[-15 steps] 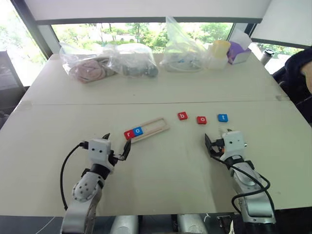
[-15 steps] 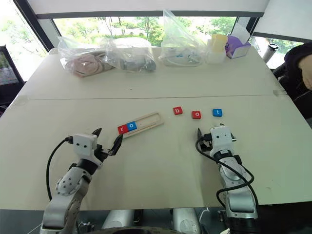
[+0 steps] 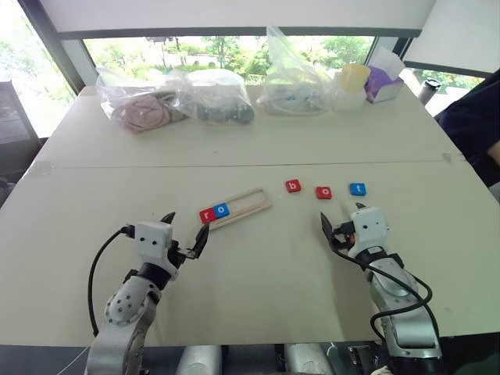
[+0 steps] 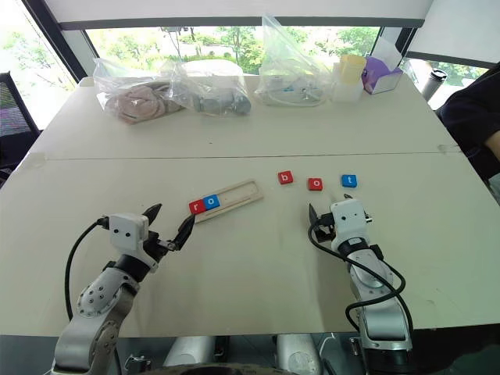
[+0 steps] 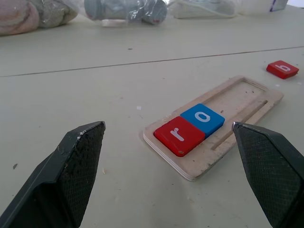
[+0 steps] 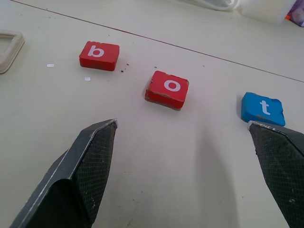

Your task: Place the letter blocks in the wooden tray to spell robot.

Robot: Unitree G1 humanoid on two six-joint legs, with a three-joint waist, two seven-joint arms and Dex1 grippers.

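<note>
Worktop, pale, bags along far edge. Wooden tray lies angled near centre; red r block and blue o block sit at its near-left end. Red b, red o, blue t loose in a row right of tray. Left pincer and right pincer both spread apart, empty

Five letter blocks counted: three red, two blue. One wooden tray. Three clear plastic bags at far edge. Two grippers.

person cut off by frame edge, bag contents unclear
</note>
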